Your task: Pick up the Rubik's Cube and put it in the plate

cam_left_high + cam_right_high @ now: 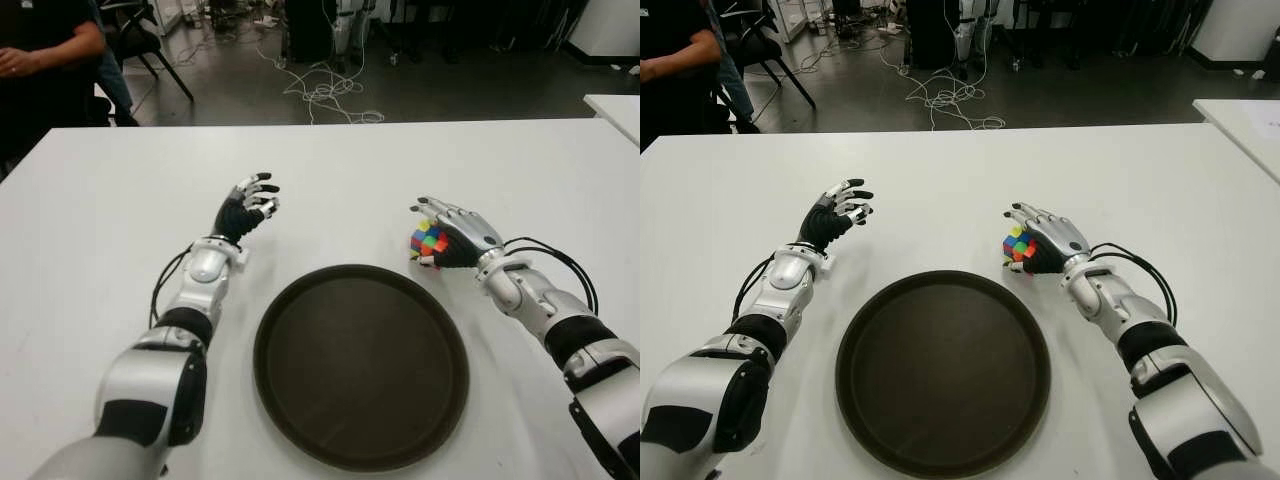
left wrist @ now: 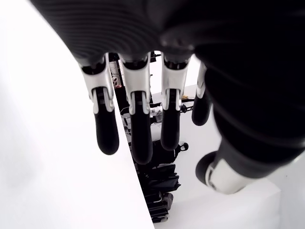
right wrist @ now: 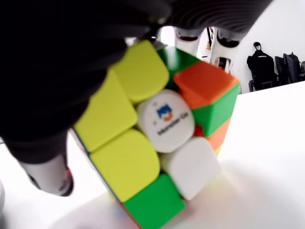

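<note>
Just beside plate (image 1: 300, 400) rim — cube (image 1: 428, 242)

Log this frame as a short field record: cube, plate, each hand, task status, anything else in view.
cube: Rubik's Cube on the white table, beyond the plate's right rim, not in it
plate: dark round plate, nothing in it, front centre of the table
right hand: right hand open over the cube, fingers around it
left hand: left hand idle left of the plate, fingers relaxed, holding nothing
task status: cube not yet grasped, not yet over the plate
other: a seated person at the far left; cables on the floor
</note>
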`<state>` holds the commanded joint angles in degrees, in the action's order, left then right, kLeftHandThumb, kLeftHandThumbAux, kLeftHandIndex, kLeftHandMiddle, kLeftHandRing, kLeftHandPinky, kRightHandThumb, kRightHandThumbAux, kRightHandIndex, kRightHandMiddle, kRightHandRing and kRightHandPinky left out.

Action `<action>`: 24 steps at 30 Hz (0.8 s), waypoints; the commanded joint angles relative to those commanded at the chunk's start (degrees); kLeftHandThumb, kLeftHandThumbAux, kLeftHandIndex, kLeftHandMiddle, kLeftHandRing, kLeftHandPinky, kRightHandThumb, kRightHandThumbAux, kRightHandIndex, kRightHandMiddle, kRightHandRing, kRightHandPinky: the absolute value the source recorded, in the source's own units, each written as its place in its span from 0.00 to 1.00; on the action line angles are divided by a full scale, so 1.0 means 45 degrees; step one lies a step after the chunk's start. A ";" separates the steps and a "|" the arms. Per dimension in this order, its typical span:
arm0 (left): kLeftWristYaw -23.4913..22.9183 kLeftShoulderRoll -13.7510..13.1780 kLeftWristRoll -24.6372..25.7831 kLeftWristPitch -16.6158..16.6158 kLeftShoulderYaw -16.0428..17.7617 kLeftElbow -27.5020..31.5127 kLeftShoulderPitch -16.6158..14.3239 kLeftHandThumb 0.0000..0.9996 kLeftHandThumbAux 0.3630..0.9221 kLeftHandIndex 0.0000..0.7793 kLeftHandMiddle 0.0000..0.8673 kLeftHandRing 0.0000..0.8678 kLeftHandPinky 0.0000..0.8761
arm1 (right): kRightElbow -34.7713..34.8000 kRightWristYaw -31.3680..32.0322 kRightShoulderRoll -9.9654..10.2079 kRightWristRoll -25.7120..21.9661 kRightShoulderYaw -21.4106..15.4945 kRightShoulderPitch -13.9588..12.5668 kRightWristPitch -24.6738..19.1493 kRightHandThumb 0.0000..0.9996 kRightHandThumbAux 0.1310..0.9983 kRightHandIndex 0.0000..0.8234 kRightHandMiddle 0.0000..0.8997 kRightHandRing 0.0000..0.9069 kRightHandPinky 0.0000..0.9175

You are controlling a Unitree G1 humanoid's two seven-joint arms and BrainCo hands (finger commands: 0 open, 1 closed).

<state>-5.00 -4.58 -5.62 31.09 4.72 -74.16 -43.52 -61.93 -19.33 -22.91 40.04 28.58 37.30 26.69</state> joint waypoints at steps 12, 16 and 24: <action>0.0018 0.0003 -0.0005 -0.0048 0.0038 0.0000 -0.0008 0.31 0.63 0.23 0.33 0.38 0.41 | 0.0347 -0.1068 -0.0124 0.0213 0.0064 -0.0099 0.0224 0.83 0.64 0.41 0.49 0.52 0.48; 0.0048 -0.0006 -0.0047 0.0004 0.0010 -0.0010 0.0009 0.32 0.64 0.24 0.32 0.37 0.41 | 0.0498 -0.1193 -0.0164 0.0273 0.0066 -0.0144 -0.0002 0.92 0.62 0.47 0.51 0.53 0.47; 0.0013 0.0003 -0.0025 0.0033 0.0024 -0.0002 0.0011 0.32 0.64 0.24 0.33 0.37 0.41 | 0.0774 -0.1189 -0.0192 0.0473 0.0099 -0.0181 -0.0617 0.94 0.62 0.47 0.52 0.55 0.50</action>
<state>-4.94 -4.57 -5.73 31.24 4.83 -74.17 -43.47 -58.45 -24.68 -23.77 42.17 29.03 36.48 23.91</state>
